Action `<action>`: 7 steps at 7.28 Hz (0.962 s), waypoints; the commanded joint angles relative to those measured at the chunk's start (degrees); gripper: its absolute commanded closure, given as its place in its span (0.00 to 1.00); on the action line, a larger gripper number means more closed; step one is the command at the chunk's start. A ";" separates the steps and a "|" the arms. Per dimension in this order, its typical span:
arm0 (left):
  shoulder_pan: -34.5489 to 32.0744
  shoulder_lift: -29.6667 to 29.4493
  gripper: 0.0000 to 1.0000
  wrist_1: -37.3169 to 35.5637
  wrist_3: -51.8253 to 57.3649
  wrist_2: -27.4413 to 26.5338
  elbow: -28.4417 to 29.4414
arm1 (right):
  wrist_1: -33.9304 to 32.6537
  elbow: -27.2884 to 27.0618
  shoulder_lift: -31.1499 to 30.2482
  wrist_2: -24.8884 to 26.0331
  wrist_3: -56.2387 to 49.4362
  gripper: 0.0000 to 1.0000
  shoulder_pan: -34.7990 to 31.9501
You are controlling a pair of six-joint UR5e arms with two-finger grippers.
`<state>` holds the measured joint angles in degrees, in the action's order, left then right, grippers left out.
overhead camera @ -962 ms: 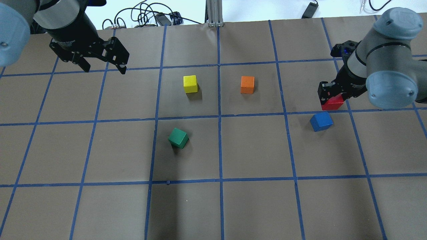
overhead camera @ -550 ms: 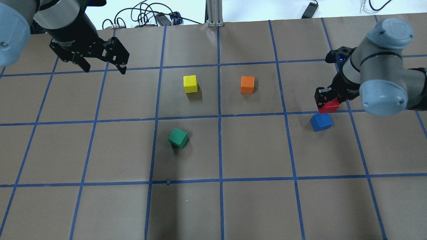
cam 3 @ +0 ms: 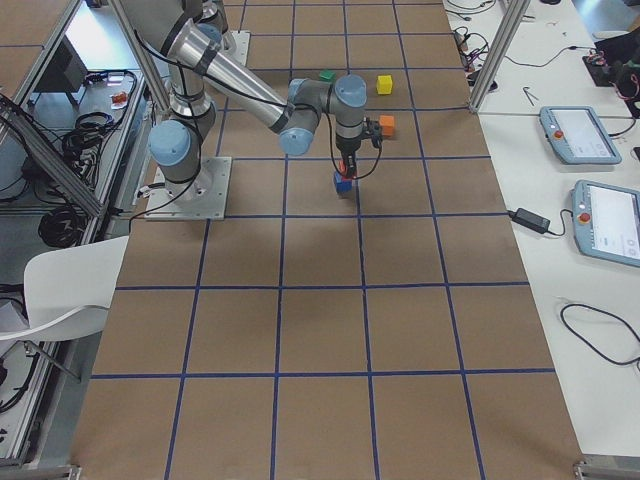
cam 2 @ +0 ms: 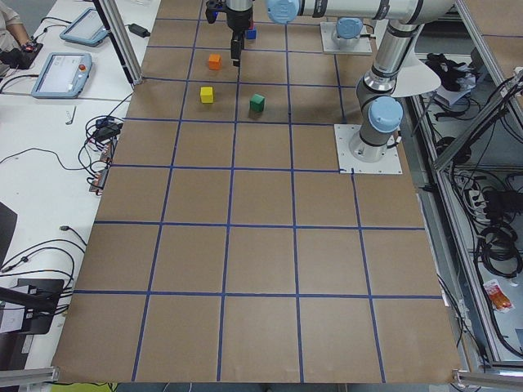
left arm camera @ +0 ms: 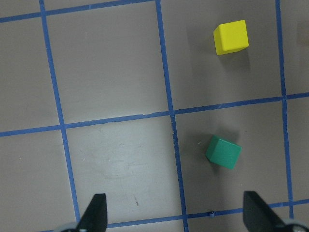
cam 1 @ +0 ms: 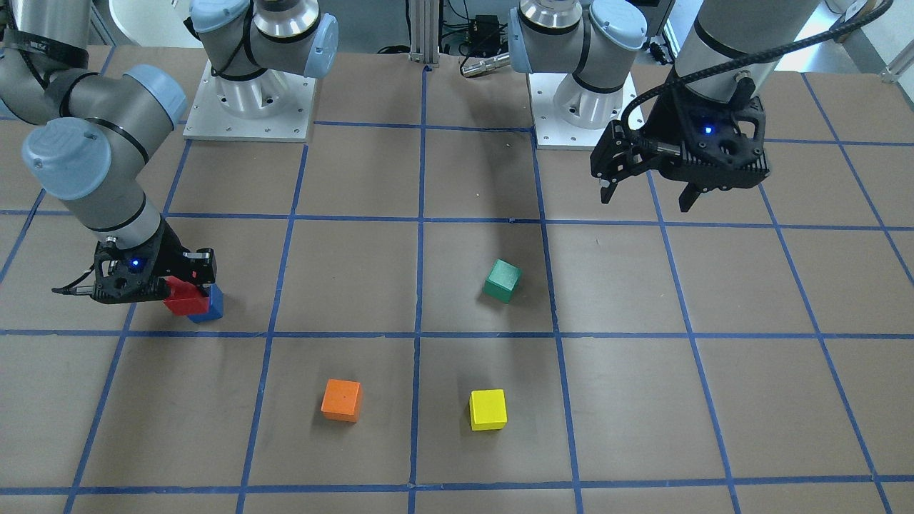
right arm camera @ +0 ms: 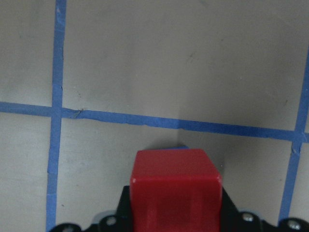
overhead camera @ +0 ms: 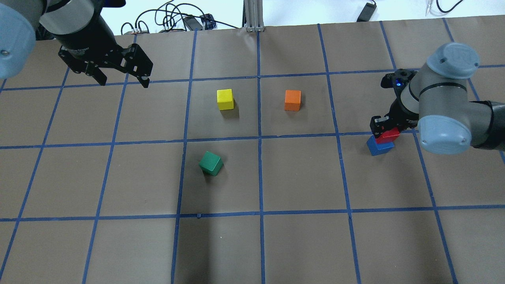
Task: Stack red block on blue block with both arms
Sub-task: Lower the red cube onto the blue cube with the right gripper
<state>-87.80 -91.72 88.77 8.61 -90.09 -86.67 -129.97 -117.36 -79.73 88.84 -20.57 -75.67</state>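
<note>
My right gripper point(overhead camera: 384, 127) is shut on the red block point(overhead camera: 388, 135) and holds it over the blue block point(overhead camera: 379, 146), which stands on the table at the right. In the front-facing view the red block point(cam 1: 185, 298) hides most of the blue block point(cam 1: 211, 307). The right wrist view shows the red block point(right arm camera: 176, 186) between the jaws, with only a thin blue edge point(right arm camera: 175, 147) behind it. I cannot tell whether the two blocks touch. My left gripper point(overhead camera: 123, 81) is open and empty, high over the far left of the table point(overhead camera: 300, 185).
A yellow cube point(overhead camera: 225, 99) and an orange cube point(overhead camera: 292, 100) stand at the middle back. A green cube point(overhead camera: 210, 163) sits turned near the centre. Cables point(overhead camera: 169, 19) lie past the table's far edge. The left wrist view shows the green cube point(left arm camera: 223, 152) and yellow cube point(left arm camera: 231, 36).
My right gripper has moved forward and down with the red block, from behind the blue block to over it. The left arm has not moved.
</note>
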 commanded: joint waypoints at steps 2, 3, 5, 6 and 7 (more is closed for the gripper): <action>0.00 -0.04 0.00 0.00 -0.09 0.00 0.09 | 0.16 -0.23 0.01 0.02 0.00 1.00 0.09; 0.00 -0.04 0.00 0.00 -0.09 0.00 0.09 | -0.19 -0.50 0.01 0.02 -0.08 0.97 0.09; 0.00 -0.04 0.00 0.00 0.09 0.00 0.09 | -0.72 -0.50 0.19 0.02 -0.96 0.51 0.09; 0.00 -0.04 0.00 0.00 -0.09 0.00 0.18 | -0.90 -0.50 0.19 0.28 -2.10 0.25 0.17; 0.00 -0.22 0.00 -0.17 0.09 0.00 0.18 | -0.81 -0.50 0.27 1.50 -2.11 0.16 0.18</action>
<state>-87.80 -91.90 88.50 8.63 -90.09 -86.51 -130.78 -117.84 -79.46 89.99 -22.52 -75.51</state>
